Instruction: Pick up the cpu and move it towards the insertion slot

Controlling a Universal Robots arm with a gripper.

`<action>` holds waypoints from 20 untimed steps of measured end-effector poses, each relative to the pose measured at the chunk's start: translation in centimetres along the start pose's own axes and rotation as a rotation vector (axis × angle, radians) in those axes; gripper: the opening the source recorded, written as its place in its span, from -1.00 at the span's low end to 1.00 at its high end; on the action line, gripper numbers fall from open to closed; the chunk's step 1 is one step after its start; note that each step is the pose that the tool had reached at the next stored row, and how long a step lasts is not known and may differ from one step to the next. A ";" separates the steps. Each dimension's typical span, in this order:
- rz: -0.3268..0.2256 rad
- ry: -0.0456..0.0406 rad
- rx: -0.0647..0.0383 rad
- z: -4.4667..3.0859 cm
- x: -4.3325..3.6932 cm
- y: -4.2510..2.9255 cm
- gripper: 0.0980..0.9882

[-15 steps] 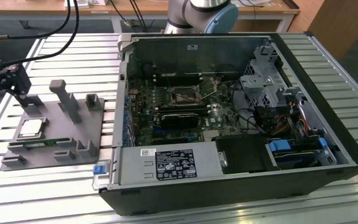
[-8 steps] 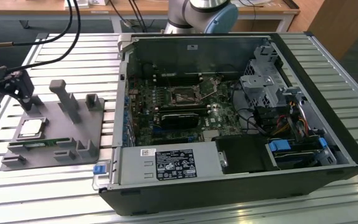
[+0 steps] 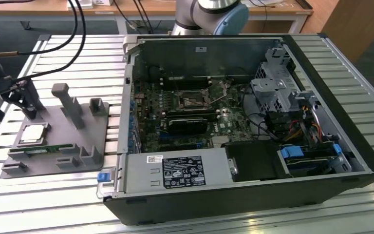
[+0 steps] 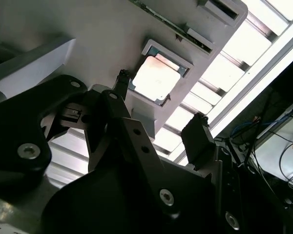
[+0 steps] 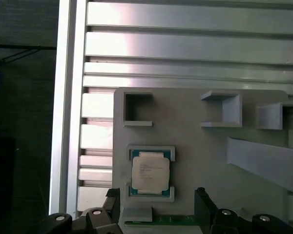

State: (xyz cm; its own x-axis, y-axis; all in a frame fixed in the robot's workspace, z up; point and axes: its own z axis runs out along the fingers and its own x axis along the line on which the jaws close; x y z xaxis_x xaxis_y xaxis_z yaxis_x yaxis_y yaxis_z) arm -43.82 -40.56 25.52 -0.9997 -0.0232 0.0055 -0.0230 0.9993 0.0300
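The cpu point(image 3: 32, 134) lies flat in its square recess on the grey fixture plate point(image 3: 57, 146), at the exterior view's left. Its silvery top also shows in the first wrist view point(image 5: 149, 171) and in the second wrist view point(image 4: 154, 78). My gripper point(image 3: 25, 103) hangs just above the plate, close beside the cpu. It is open, its two black fingers point(image 5: 201, 197) spread wider than the chip with nothing between them point(image 4: 161, 105). The insertion slot point(image 3: 192, 101) sits on the motherboard inside the open computer case, well off toward the exterior view's right.
Upright grey posts point(image 3: 66, 102) and small holders point(image 5: 222, 109) stand on the fixture plate. A green memory stick point(image 3: 44, 150) lies along the plate beside the cpu. The case wall point(image 3: 130, 97) rises between plate and motherboard. Black cables point(image 3: 76, 29) hang at the back.
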 end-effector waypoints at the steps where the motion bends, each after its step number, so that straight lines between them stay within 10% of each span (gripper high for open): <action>1: 0.000 0.0000 0.000 0.18 0.01 0.00 0.37; 20: 0.000 0.0002 0.001 3.60 0.08 -0.12 0.37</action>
State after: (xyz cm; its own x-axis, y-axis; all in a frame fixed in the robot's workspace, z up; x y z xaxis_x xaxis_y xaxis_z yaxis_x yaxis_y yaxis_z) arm -43.93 -40.57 21.92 -0.9997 -0.0235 0.0056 -0.0233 0.9993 0.0288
